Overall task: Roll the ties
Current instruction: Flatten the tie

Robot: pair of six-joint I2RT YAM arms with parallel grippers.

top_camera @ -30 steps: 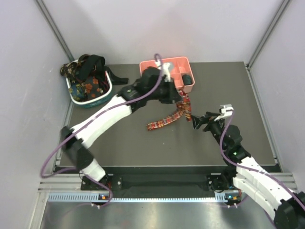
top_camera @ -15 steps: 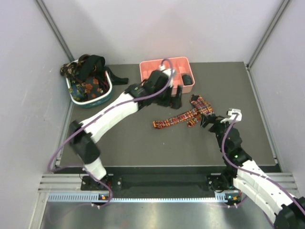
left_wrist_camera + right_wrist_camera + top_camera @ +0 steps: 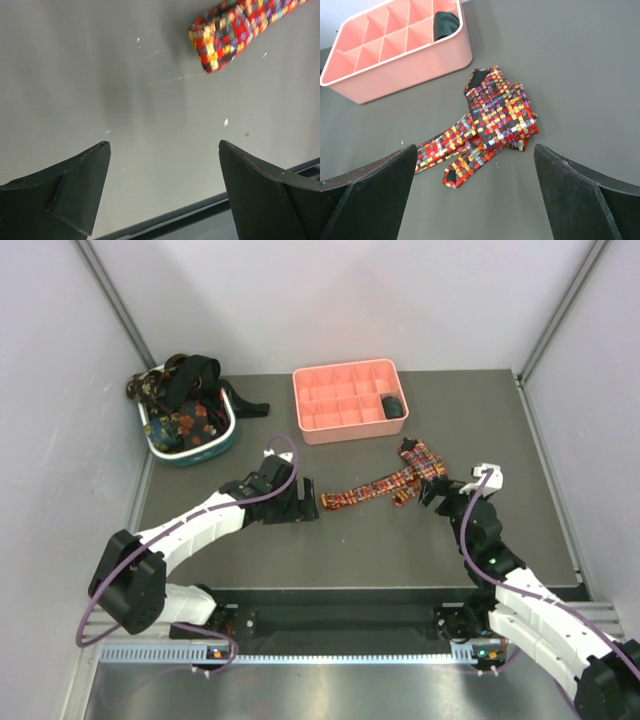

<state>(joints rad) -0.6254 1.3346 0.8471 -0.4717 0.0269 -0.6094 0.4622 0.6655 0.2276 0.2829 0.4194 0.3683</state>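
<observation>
1. In the top view the left arm reaches from its base at the lower left up toward the middle of the frame. Its forearm lies low over the table, and the left gripper points right, toward the narrow end of the plaid tie and just short of it.
2. The left gripper is released, its jaws spread wide with nothing between them. Its wrist view shows bare grey surface between the two dark fingers, and the plaid tie sits apart from them in the upper right of that frame.
3. The right arm rises from the lower right corner of the top view and bends toward the middle right. The right gripper is near the wide end of the tie.
4. The right gripper is also released and holds nothing. In its wrist view the plaid tie lies on the surface beyond the fingertips, not touching them.
5. The plaid tie lies flat at the middle right of the top view. Its wide end is folded over itself on the right, and its narrow part runs off to the lower left.
6. A pink tray stands above the tie at the upper middle. A dark bundle sits in a compartment at the tray's right end, and the right wrist view also shows the tray and the bundle.
7. At the upper left a teal-and-white basket holds a heap of dark ties, some draped over its rim.
8. The table top is dark grey, with pale walls on three sides and a metal rail along the bottom edge.
</observation>
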